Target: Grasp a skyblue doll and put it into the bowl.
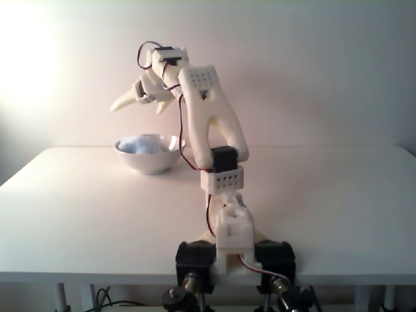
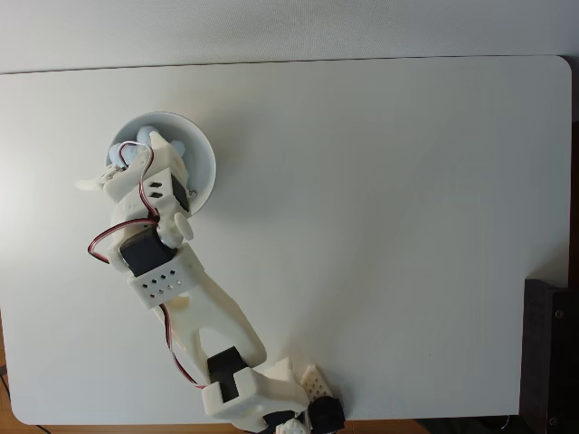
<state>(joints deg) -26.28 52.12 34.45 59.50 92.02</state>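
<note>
**Doll sits in bowl, pincer empty above it**

The skyblue doll (image 1: 143, 144) lies inside the bowl (image 1: 151, 162), a pale-blue fuzzy lump poking just above the rim in the front fixed view. From the top-down fixed view only slivers of the skyblue doll (image 2: 140, 154) show past the arm, against the bowl's (image 2: 201, 167) white inner wall. The bowl stands toward 10 o'clock on the bench (image 2: 380, 226), counting from the bench centre in that view; the arm's base sits at the 6 o'clock edge.

The pincer (image 1: 140, 104) hangs well above the bowl, apart from the doll, fingers spread and holding nothing. One long finger points out to the left of the front view, the other angles down. In the top-down view the pincer (image 2: 118, 167) overlaps the bowl's left half. Judgement: the spread, raised pose fits a release already made, so the placing looks done, with only a retreat left. The arm leans from base toward 11 o'clock to reach the bowl.

Doll heading: cannot tell. It reads as a rounded heap, slightly wider than tall in the front view, so any long axis looks roughly level, across the bowl. Face, keyring clasp and ends are too blurred or hidden to place.
</note>
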